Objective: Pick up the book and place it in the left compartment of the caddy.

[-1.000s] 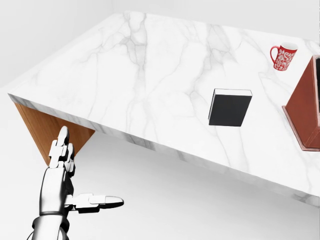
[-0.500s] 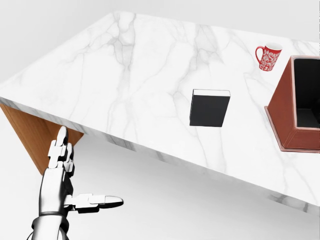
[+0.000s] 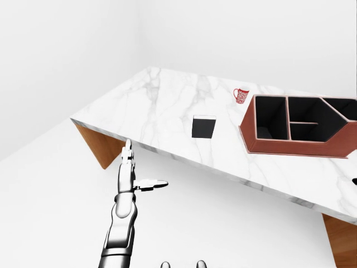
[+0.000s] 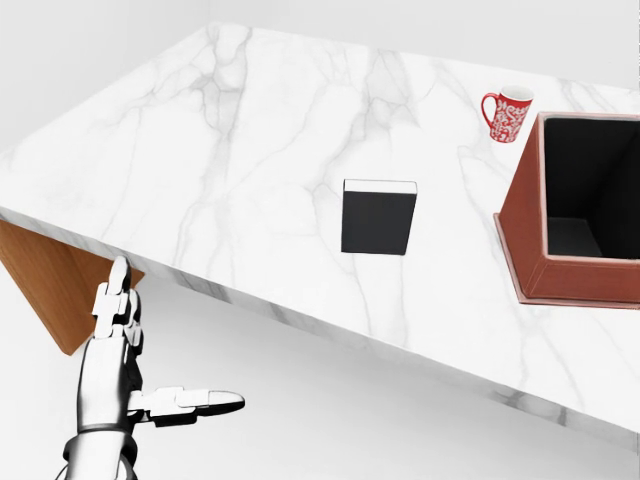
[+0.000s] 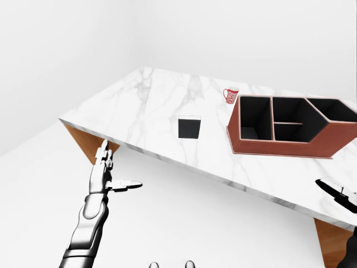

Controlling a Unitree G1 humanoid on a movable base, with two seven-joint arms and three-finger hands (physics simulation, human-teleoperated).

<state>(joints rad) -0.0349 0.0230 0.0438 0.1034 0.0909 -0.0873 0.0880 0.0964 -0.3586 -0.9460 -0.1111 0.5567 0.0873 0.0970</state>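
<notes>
A black book (image 4: 378,218) with a white page edge stands upright on the marble table (image 4: 240,130), near the middle of the head view. To its right stands the red-brown caddy (image 5: 279,146); its tall left compartment (image 5: 255,120) holds nothing. My left hand (image 4: 178,335) hovers below the table's near edge at the lower left, open, fingers up and thumb out, well apart from the book. My right hand (image 5: 336,192) shows only at the right edge of the right-eye view, fingers stretched out, holding nothing.
A red patterned mug (image 4: 508,112) stands above the caddy's left corner. The table rests on wooden legs (image 3: 103,149). White floor lies below the table's near edge. The caddy has several other compartments to the right.
The camera has moved: book, mug and caddy slid left in the head view and more of the caddy shows. My left hand keeps its pose.
</notes>
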